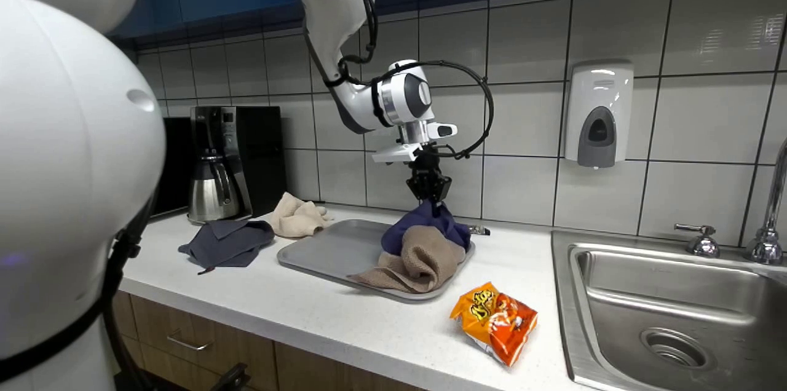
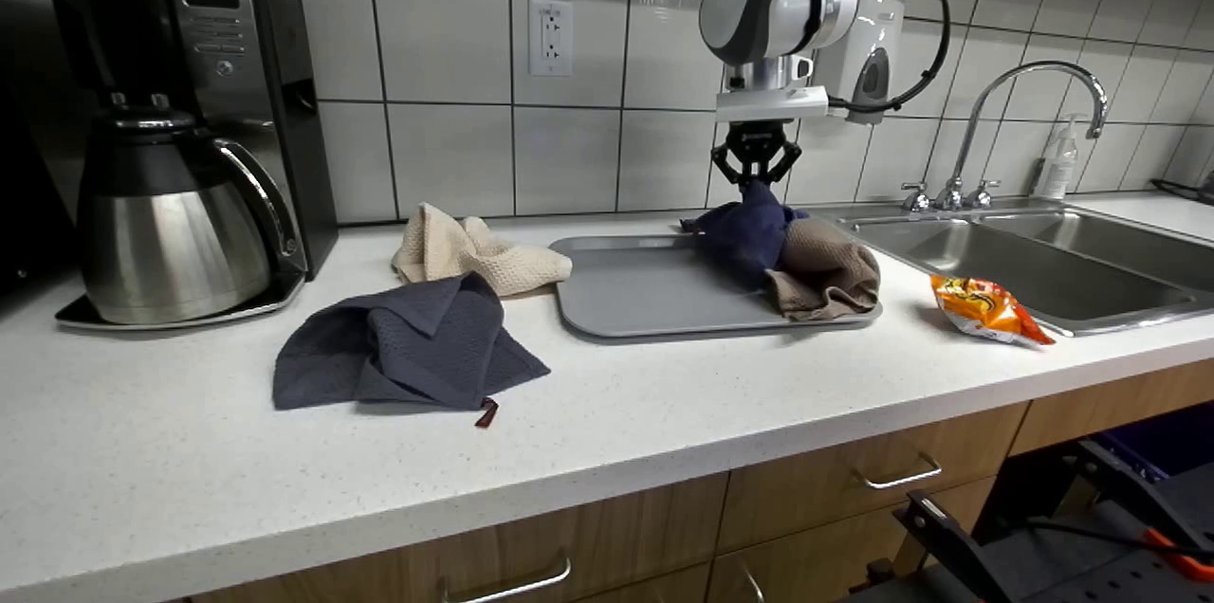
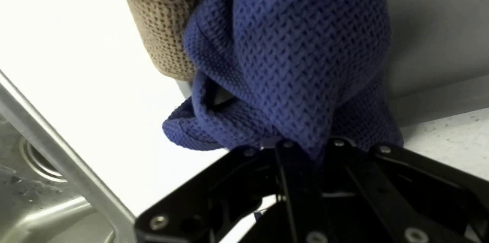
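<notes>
gripper (image 2: 756, 180): black, pointing down, fingertips drawn together on a pinched peak of fabric.
navy cloth (image 3: 305, 55): waffle-textured, clasped at its top by the gripper; the rest hangs beneath the fingertips and bunches over the gray tray (image 2: 645, 290) (one fold juts past the rim, by the wrist view).
gray tray: flat on the counter (image 2: 664, 409), below the gripper, its bare part reaching leftward in both exterior views.
brown cloth (image 1: 424, 259): crumpled on the tray, lower than the gripper, against the navy cloth.
cream cloth (image 2: 474, 257): rumpled on the counter, left of the gripper in both exterior views, near the tray.
dark gray cloth (image 2: 408, 347): loosely folded, farther left of the gripper, just beside the cream cloth (reddish tag (image 2: 487, 412) at one corner).
coffee maker (image 2: 228, 34): well apart, leftmost from the gripper, with a steel carafe (image 2: 180, 247).
orange snack bag (image 1: 497, 322): on the counter, right of and lower than the gripper, near the sink (image 1: 569, 292).
soap dispenser (image 1: 599, 111): white and gray, mounted on the tiled wall (image 2: 446, 157), right of the gripper.
</notes>
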Controlling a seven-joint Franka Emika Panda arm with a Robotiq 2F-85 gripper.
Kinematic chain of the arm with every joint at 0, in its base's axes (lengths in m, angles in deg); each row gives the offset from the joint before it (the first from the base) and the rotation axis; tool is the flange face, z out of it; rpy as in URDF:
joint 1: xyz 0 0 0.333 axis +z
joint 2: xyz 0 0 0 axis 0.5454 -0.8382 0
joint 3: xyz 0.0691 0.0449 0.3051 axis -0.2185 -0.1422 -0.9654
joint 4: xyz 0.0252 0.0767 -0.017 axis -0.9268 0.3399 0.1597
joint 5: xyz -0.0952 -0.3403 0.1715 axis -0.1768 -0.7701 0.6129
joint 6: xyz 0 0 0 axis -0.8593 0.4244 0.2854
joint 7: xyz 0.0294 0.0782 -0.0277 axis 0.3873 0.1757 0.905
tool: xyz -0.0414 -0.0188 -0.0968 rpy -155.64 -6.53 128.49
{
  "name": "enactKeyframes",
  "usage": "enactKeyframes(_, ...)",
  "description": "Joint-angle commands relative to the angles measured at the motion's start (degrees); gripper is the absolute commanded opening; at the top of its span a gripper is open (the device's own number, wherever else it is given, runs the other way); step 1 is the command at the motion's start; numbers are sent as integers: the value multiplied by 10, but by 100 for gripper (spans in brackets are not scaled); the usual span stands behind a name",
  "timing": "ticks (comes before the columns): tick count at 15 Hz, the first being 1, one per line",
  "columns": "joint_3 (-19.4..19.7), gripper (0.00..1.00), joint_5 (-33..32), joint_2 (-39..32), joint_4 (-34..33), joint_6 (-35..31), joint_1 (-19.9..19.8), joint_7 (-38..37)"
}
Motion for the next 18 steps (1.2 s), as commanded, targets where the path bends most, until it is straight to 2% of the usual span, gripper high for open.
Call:
enactKeyframes(1, 9, 3, -5, 21, 17, -4, -13, -23)
enactKeyframes(11, 49, 3, -15, 10, 4, -3, -30, -66)
enactKeyframes(18, 47, 3, -16, 3, -15, 0, -25, -83)
